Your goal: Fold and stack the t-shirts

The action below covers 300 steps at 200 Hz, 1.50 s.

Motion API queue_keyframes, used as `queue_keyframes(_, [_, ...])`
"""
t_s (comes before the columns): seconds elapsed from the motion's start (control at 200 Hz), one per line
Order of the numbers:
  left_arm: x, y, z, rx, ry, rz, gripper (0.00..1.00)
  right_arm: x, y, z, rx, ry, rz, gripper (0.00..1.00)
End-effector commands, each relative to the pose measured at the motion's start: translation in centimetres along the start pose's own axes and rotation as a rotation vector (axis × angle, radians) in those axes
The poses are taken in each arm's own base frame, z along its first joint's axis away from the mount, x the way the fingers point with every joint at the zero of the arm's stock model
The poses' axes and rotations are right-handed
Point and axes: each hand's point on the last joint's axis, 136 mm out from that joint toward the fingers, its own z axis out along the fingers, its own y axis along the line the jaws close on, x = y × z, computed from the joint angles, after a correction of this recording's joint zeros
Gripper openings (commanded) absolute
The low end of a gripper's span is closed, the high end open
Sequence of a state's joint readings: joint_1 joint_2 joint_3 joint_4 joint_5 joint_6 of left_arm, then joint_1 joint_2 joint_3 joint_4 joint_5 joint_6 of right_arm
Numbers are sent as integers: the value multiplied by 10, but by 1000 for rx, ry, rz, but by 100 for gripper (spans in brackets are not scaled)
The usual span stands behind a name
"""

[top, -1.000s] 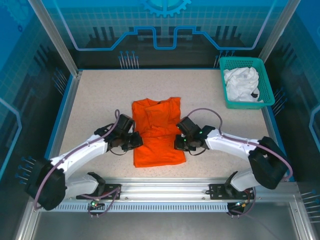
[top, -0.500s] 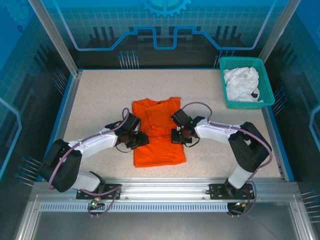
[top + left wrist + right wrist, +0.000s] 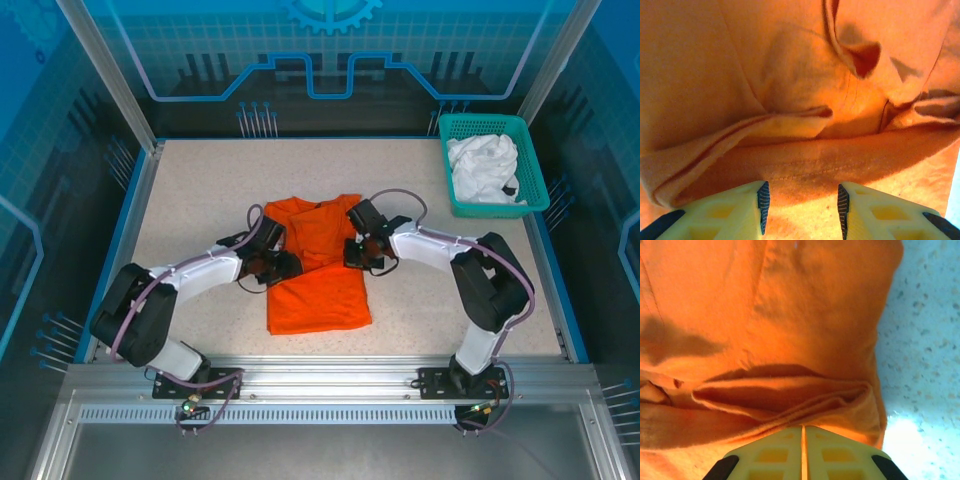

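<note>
Two grippers sit low at the orange t-shirt [image 3: 320, 300], one on each side of it, facing each other across the cloth. The left gripper [image 3: 801, 192] has its yellow fingers [image 3: 730, 210] standing apart, and nothing is between them except the orange cloth below. Just ahead of its fingertips lies a thick folded edge of the shirt, running across the whole view, and beyond that edge the cloth is bunched and wrinkled with a small open pocket of fabric.

The right gripper [image 3: 803, 429] has its fingers pressed together, so only a thin line is visible between them. A doubled fold of the orange cloth gathers right at its tips and seems pinched there, with the upper layer lifted to make a flat open pocket. Bare table is to one side of this gripper, just past the shirt's edge.

Between the two grippers the shirt is folded over itself; its lower part lies flat toward the arm bases.

Well away from both grippers, at the table's far right corner, the white t-shirt [image 3: 482, 165] lies crumpled inside a teal basket [image 3: 485, 122].
</note>
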<state>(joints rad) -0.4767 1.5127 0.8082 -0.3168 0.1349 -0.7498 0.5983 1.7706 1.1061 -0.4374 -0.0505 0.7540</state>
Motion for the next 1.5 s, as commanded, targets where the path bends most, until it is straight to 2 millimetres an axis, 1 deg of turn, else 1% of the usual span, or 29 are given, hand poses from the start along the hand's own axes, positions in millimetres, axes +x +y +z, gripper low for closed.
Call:
queue_keyframes(0.0, [-24,-9,-4,8,-70,24,46,-11,4,3,-20,13,7,11])
queue_keyframes(0.1, [-39,-11,-13,-9,-118,39,50,-20,3,0,-18,7,29,12])
queue_keyframes(0.215, [-50,-21,-35,0,-182,88,52,-27,3,-14,-14,-33,28,15])
queue_keyframes(0.315, [-45,-29,-50,6,-194,141,51,-26,5,-24,-38,-57,0,15])
queue_keyframes(0.395, [-31,-36,-56,17,-171,190,46,-22,3,-28,-48,-70,-17,16])
queue_keyframes(0.51, [3,-51,-51,106,-64,249,32,-16,2,-32,-68,-72,-23,16])
queue_keyframes(0.58, [23,-57,-44,154,12,259,29,-11,5,-33,-101,-67,-28,16])
queue_keyframes(0.62, [32,-57,-39,157,47,265,28,-8,8,-33,-118,-63,-35,16])
queue_keyframes(0.725, [44,-47,-25,115,105,266,26,1,15,-32,-137,-45,-68,17])
queue_keyframes(0.845, [50,-40,-10,80,164,248,24,9,20,-26,-138,-18,-98,16])
queue_keyframes(0.945, [44,-34,1,26,161,251,24,10,16,-19,-116,-4,-93,16])
queue_keyframes(1.01, [35,-24,8,-45,137,263,24,10,13,-12,-96,11,-90,16])
queue_keyframes(1.101, [28,-15,15,-105,131,263,25,9,8,-2,-71,30,-85,16])
queue_keyframes(1.176, [21,-10,16,-135,99,261,29,5,1,5,-48,32,-70,16])
queue_keyframes(1.236, [14,-3,16,-152,85,241,29,3,-7,11,-33,35,-54,16])
queue_keyframes(1.331, [6,2,14,-145,68,210,29,0,-19,18,-14,47,-21,15])
queue_keyframes(1.496, [-12,13,7,-170,31,188,30,0,-29,24,-3,62,2,15])
